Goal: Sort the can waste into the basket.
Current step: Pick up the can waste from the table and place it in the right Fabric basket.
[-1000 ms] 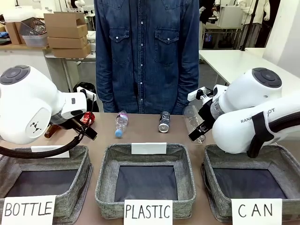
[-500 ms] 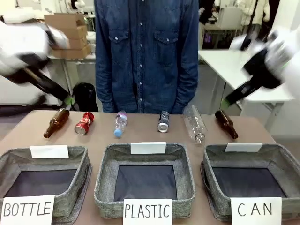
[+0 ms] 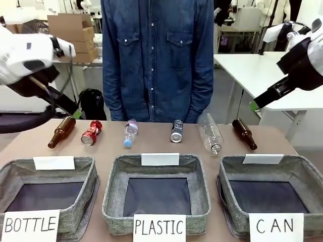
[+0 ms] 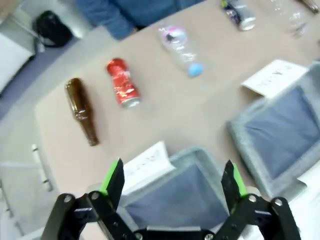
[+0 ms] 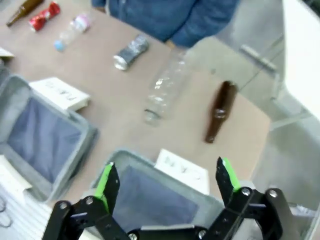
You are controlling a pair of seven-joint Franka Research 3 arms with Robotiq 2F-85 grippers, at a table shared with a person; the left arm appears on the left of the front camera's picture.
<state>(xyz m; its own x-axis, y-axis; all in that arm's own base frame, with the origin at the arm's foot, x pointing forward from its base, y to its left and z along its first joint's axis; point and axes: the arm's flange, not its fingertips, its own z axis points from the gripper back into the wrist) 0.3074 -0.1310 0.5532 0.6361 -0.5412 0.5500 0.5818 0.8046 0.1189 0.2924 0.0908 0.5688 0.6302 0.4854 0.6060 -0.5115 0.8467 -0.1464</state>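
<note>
The two cans are lying on their sides on the table (image 3: 161,147), in the row of bottles along the far edge in front of the person (image 3: 156,60). The red can (image 3: 91,133) is showing a shiny, crinkled skin, and its silver end is being turned toward the baskets. It is lying between a brown bottle (image 3: 61,132) and a small clear bottle (image 3: 130,132). The dark can (image 3: 176,130), black and blue with silver ends, is lying near the middle, between that small bottle and a larger clear bottle (image 3: 210,133).

The grey fabric basket (image 3: 308,176) signed "CAN" is standing on the robot's right, its dark base showing, and both cans are lying well apart from it.

The left gripper (image 4: 172,172) is being held raised above the left end of the row, fingers spread wide, with nothing between the green pads. The right gripper (image 5: 165,172) is being held likewise spread, raised above the basket's far side near the second brown bottle (image 3: 244,133), and nothing is being grasped.
</note>
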